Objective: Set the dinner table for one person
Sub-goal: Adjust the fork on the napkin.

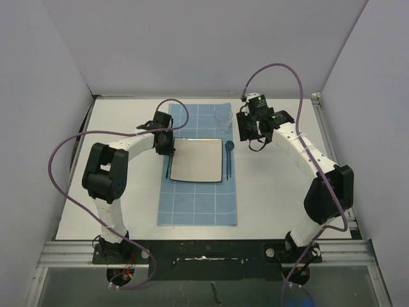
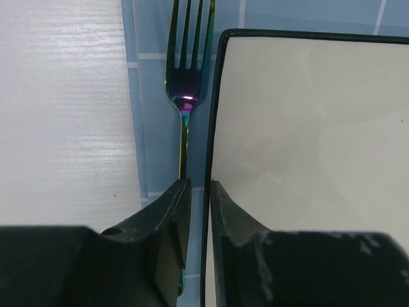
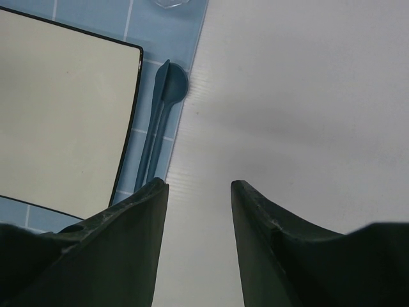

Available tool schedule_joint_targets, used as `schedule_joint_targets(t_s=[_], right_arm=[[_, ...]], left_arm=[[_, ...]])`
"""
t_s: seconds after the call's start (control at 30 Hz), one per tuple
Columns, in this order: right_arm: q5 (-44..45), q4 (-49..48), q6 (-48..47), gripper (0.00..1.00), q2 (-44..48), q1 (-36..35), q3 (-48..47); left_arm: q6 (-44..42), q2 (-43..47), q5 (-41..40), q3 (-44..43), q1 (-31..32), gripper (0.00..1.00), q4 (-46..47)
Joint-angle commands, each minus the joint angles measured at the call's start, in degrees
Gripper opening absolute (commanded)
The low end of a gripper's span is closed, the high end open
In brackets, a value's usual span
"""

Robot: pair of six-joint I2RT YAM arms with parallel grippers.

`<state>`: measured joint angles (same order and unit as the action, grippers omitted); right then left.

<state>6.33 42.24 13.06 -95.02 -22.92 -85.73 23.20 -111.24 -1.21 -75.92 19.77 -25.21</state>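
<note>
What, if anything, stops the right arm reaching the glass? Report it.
Probably nothing, so it likely can. The right gripper hangs open over bare dinner table beside the glass, with only the mat edge between them.

dinner table [image 1: 275, 204] | large flat white rectangular top, lying level and filling most of the top view | black rail [image 1: 243, 246] running along its near edge | bare matte white surface showing faint streaks in both wrist views
</note>
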Motion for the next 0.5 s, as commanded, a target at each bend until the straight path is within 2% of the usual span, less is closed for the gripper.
schedule_joint_targets(t_s=[0.0, 0.47], right_arm=[[-1.58, -2.98, 0.10, 0.45, 2.50, 0.35, -0.56], [-2.19, -3.13, 0.79, 0.45, 2.78, 0.59, -0.10]], left_arm=[[0.40, -1.95, -3.01, -1.73, -0.74, 0.18, 1.53], [1.44, -0.74, -4.61, -1.05, -1.05, 0.18, 1.36]])
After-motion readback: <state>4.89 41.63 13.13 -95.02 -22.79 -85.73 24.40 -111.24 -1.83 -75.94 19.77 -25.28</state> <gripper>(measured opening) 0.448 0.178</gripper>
